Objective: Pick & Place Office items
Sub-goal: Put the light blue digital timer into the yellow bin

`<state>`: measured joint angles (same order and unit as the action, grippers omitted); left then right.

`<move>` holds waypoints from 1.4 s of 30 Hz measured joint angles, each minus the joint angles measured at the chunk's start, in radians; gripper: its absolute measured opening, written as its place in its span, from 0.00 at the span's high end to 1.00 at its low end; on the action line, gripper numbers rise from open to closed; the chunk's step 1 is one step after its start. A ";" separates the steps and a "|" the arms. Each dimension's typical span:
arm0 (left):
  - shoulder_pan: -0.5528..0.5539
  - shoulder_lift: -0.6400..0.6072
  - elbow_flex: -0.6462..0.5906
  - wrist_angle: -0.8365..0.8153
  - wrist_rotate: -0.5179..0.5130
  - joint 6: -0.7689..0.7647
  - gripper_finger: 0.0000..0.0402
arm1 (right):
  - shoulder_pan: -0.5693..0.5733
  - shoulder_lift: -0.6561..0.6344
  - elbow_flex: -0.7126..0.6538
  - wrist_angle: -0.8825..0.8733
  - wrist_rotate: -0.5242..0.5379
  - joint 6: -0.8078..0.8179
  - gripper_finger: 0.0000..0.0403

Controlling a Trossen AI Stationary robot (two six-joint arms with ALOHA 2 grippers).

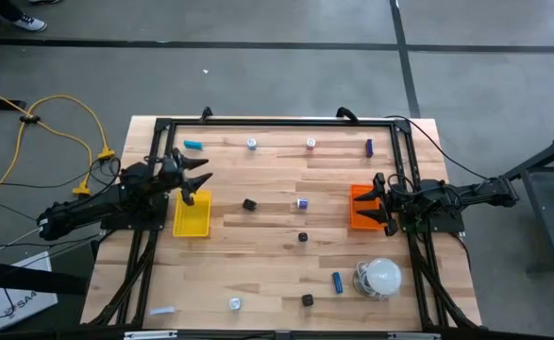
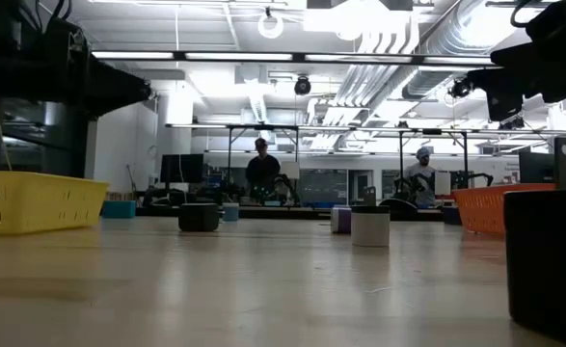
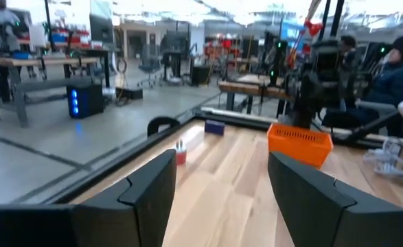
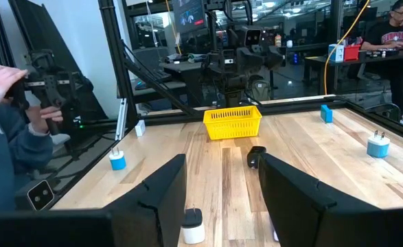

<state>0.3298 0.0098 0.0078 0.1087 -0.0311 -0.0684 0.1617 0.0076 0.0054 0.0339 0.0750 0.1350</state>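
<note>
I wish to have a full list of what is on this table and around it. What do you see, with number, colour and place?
blue sticks: 2, blue, one in the far row near the left arm, one beside the dome
purple stick: 1, purple, far row, right end
round bits: 4, white-silver, two in the far row, one mid-table, one at the near edge
black blocks: 3, black, mid-table to near edge
yellow tray: 1, yellow, left side
orange tray: 1, orange, right side
dome: 1, white, with coiled cable, near right
people: at least 4, around the room
left gripper: open, above the yellow tray
right gripper: open, above the orange tray
</note>
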 joint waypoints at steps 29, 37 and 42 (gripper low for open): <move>0.030 0.568 0.464 -0.321 -0.228 0.092 0.44 | 0.000 0.000 0.000 0.000 0.000 0.000 0.58; 0.219 0.840 0.659 -0.539 -0.057 0.159 0.44 | 0.000 0.000 0.000 0.000 0.000 0.000 0.58; 0.373 0.967 0.716 -0.600 0.089 0.147 0.44 | 0.000 0.000 0.000 0.000 0.000 0.000 0.58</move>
<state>0.7033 0.9767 0.7237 -0.4916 0.0581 0.0790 0.1616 0.0077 0.0055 0.0338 0.0750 0.1351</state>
